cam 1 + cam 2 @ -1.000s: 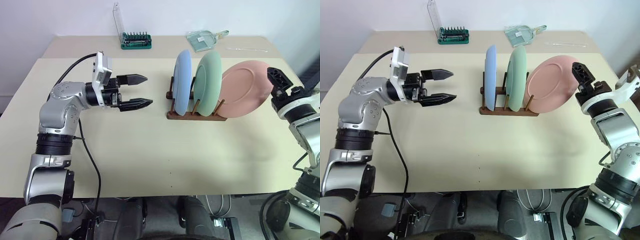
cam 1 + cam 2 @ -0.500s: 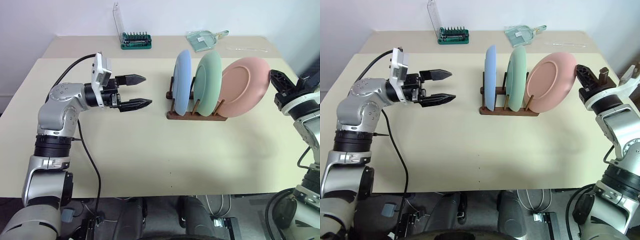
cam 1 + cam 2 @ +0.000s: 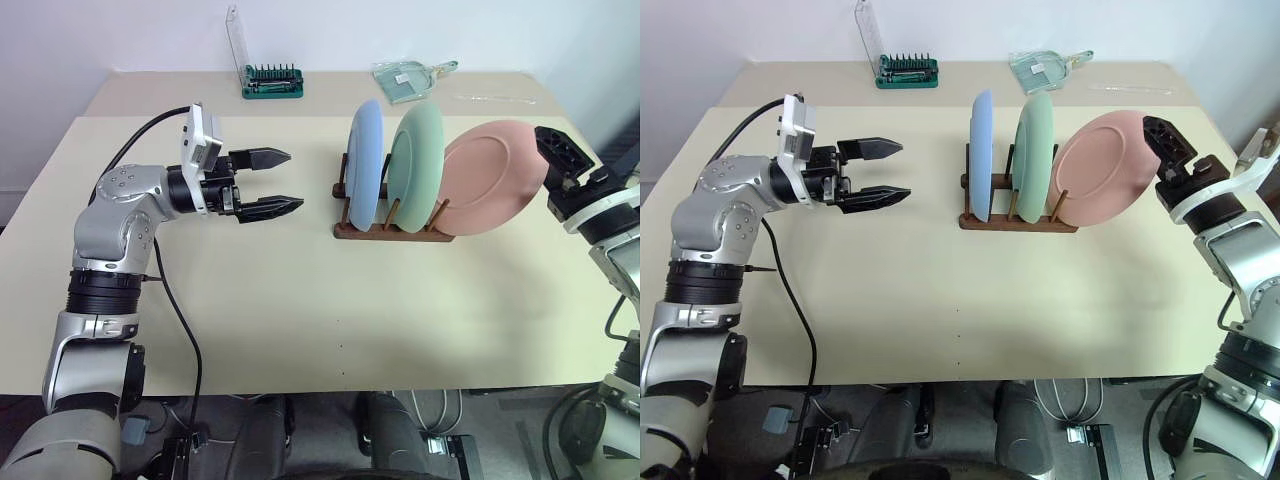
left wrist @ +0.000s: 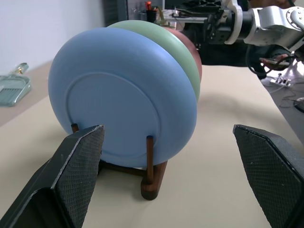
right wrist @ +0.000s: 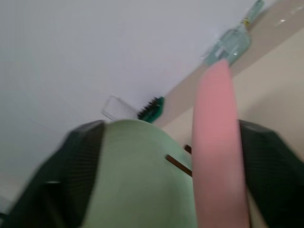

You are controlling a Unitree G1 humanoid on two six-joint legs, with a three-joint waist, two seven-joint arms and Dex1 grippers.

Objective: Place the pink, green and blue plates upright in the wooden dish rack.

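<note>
Your right pincer [image 3: 1167,150] has sprung wide open around the pink plate [image 3: 1102,167], gripping nothing. The plate leans in the wooden dish rack [image 3: 1018,219]; your left pincer [image 3: 888,172] stays open, empty. All three look racked.

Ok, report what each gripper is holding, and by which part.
Nothing is held. The left gripper hangs open beside the rack. The right gripper is open, its fingers straddling the pink plate at its outer rim without clamping it.
</note>
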